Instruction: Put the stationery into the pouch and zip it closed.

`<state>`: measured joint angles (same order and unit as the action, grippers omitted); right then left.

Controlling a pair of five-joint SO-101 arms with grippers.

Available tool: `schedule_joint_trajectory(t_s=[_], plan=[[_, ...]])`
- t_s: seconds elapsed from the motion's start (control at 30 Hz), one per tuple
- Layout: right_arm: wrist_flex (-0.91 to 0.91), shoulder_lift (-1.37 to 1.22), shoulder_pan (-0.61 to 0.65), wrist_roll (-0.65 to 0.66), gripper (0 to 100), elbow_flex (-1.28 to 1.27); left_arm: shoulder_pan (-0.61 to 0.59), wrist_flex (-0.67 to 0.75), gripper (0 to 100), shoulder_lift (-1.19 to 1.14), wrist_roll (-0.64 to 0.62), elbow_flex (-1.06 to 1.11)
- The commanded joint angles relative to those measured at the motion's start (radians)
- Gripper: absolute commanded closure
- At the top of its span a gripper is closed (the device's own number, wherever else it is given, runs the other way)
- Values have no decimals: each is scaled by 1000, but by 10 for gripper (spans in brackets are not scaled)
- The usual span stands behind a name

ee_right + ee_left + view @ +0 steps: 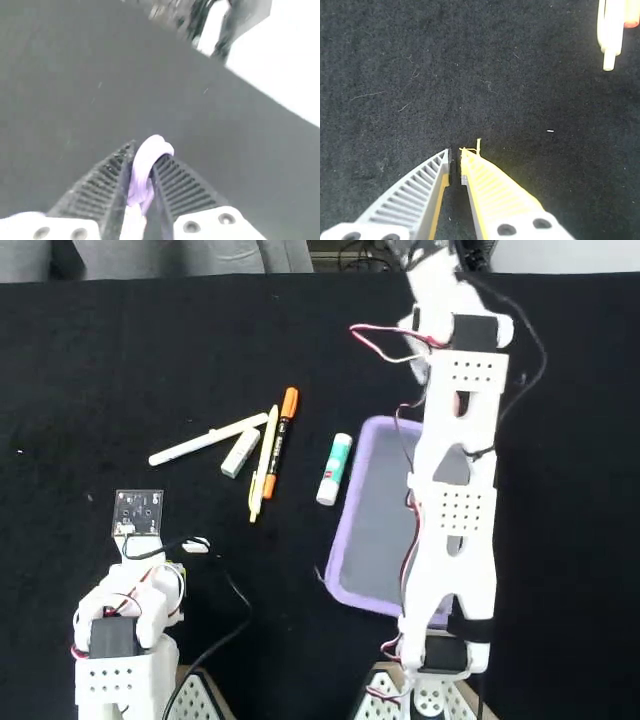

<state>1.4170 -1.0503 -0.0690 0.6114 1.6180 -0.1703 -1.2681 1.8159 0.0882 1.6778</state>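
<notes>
Grip first: my right tool (149, 154) pinches purple pouch (372, 530) material; I'd pull slowly, straight. Left tool (455, 156) closed, empty.

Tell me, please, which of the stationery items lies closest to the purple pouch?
The white glue stick with the green cap, lying right beside the pouch's edge; the pens lie farther off.

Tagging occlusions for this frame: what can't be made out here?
- High view: the right arm covers one long side of the pouch, hiding its zipper.
- Right wrist view: the right gripper is shut on a purple piece; blur leaves pull tab or fabric unclear.
- Left wrist view: the pens are cut off by the frame edge.
- High view: the small white piece is too small to tell cap from eraser.
</notes>
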Motion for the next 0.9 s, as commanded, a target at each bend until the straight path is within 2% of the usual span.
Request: schedule_joint_trajectory(t_s=[0.0, 0.37, 0.67, 0.87], plan=[[-124, 114, -5, 9, 987, 42, 5, 0, 942, 8, 11, 22], [-440, 162, -3, 8, 987, 31, 5, 0, 942, 8, 11, 22], [-514, 163, 38, 5, 987, 42, 7, 0, 942, 8, 11, 22], [-631, 193, 40, 5, 987, 33, 7, 0, 942, 8, 11, 22]])
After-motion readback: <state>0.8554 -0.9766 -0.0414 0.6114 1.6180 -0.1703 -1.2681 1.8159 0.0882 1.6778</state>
